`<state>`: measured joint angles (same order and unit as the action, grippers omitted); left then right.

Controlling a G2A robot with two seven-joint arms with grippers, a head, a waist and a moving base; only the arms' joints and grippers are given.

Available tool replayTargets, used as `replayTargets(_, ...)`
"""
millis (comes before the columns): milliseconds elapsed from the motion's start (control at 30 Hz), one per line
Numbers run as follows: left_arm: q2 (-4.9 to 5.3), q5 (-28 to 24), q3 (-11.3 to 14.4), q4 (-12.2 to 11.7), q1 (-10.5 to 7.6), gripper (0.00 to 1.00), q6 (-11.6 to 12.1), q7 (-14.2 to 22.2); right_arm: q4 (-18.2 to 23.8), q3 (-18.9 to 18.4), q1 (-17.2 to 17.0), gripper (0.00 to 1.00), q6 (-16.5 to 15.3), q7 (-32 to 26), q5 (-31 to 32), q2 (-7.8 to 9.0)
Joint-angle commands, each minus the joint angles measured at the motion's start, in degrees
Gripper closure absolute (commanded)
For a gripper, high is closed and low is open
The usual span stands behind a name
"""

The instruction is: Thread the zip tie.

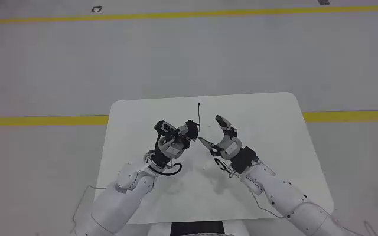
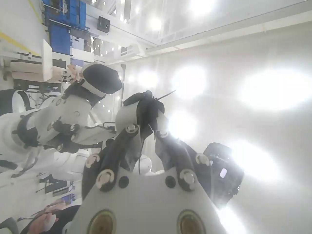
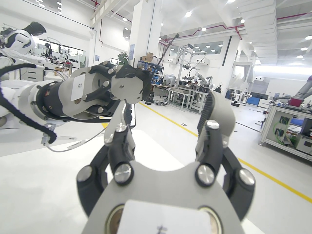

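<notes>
One zip tie [image 1: 199, 115], one table [image 1: 271, 124].

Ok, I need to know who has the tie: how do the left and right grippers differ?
The left gripper is shut; the right gripper is wide open. The left gripper holds the zip tie, whose end sticks out beyond the grip; the right gripper holds nothing. Both hang over the white table, close together and facing each other.

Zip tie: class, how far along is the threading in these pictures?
Done: the left tool is shut on the zip tie, held above the table. In hand: the open right tool sits beside it, gripping nothing. Left: no loop shows, so the threading itself is not yet done.
</notes>
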<state>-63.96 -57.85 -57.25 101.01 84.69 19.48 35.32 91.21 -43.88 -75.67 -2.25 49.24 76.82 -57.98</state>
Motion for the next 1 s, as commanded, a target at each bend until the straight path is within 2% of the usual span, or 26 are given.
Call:
replayTargets(0, 0.0, 0.0, 0.0, 0.0, 0.0, 1.0, 0.0, 0.0, -0.3, 0.2, 0.1, 0.55, 0.3, -0.2, 0.3, -0.41)
replayTargets(633, 0.0, 0.0, 0.0, 0.0, 0.0, 1.0, 0.0, 0.0, -1.6, 0.2, -0.2, 0.78, 0.6, 1.4, 4.6, -3.17)
replayTargets(967, 0.0, 0.0, 0.0, 0.0, 0.0, 1.0, 0.0, 0.0, -1.3, -0.5, -0.4, 0.82, 0.6, 1.5, 6.2, -4.26)
